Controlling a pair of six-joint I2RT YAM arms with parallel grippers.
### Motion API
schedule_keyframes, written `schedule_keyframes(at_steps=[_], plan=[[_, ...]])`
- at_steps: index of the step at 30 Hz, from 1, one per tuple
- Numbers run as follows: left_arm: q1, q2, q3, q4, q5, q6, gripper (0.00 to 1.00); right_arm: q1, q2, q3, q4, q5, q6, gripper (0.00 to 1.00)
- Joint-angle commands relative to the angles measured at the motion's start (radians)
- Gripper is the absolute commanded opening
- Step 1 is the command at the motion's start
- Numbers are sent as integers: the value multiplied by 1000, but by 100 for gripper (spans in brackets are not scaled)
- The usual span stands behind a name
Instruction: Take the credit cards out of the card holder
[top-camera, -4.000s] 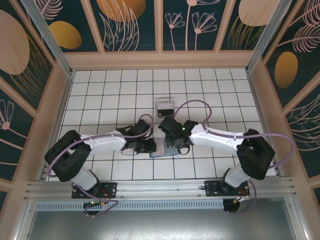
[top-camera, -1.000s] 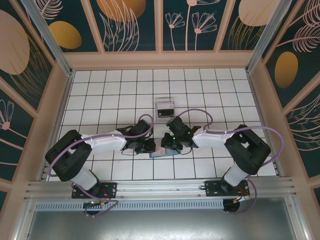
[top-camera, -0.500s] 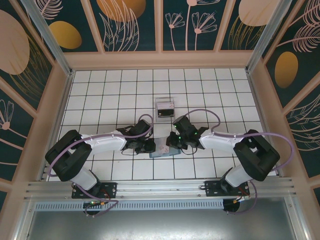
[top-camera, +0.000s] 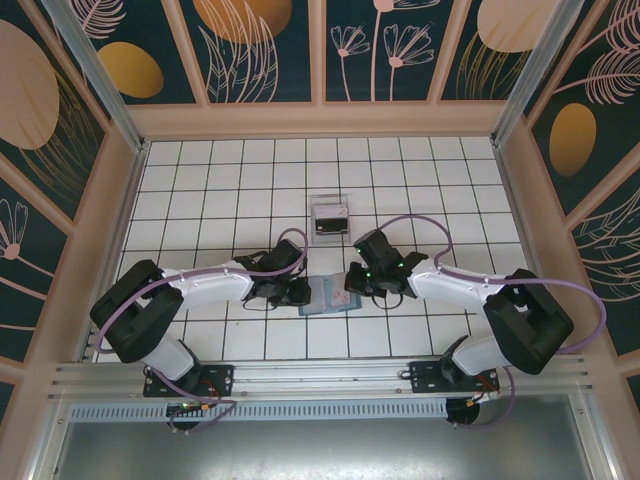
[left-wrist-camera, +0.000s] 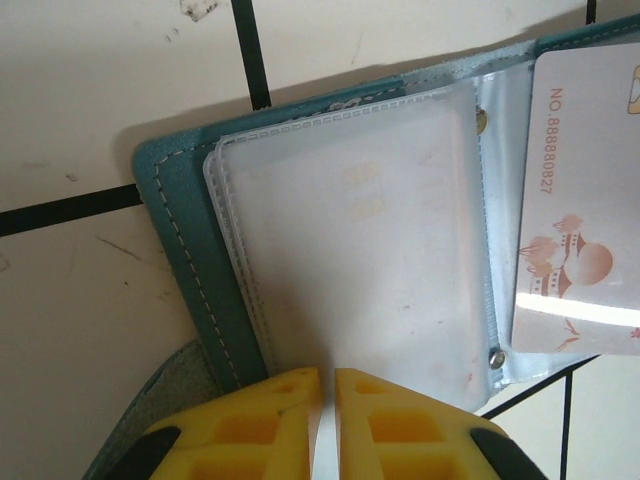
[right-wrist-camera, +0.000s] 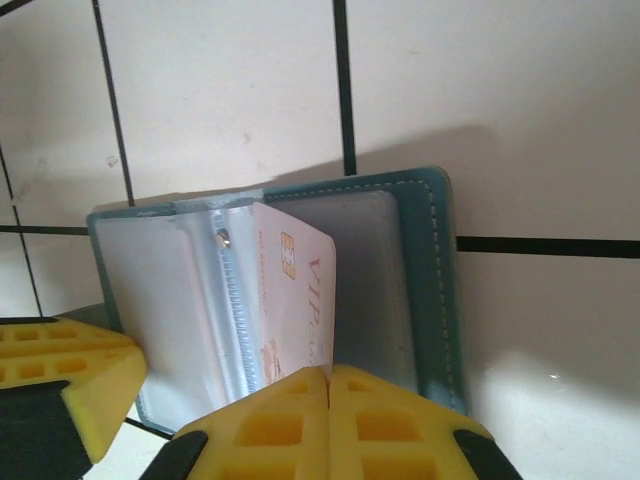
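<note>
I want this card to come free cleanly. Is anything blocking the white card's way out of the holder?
Nothing visible does. The right gripper is shut on the white card, which tilts up out of the clear sleeve of the card holder; the tiles beside the holder are bare.

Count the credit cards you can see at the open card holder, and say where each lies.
1: a white credit card sticks out of the card holder, its near edge pinched by the right gripper. Others may be hidden inside the frosted sleeves.
</note>
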Motion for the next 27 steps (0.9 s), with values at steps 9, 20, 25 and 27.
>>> schedule_keyframes(at_steps=[9,20,25,27], plan=[[2,-16,-13,-90,-72,25,15,-9,-7,50,-186,134,-40,0],[7,-30,-19,-102,-96,32,15,-9,-60,142,-255,151,-60,0],[18,-43,-19,-112,-109,38,16,-9,-92,184,-269,154,-83,0],[25,-47,-19,-117,-118,39,16,-9,-102,197,-275,165,-107,0]])
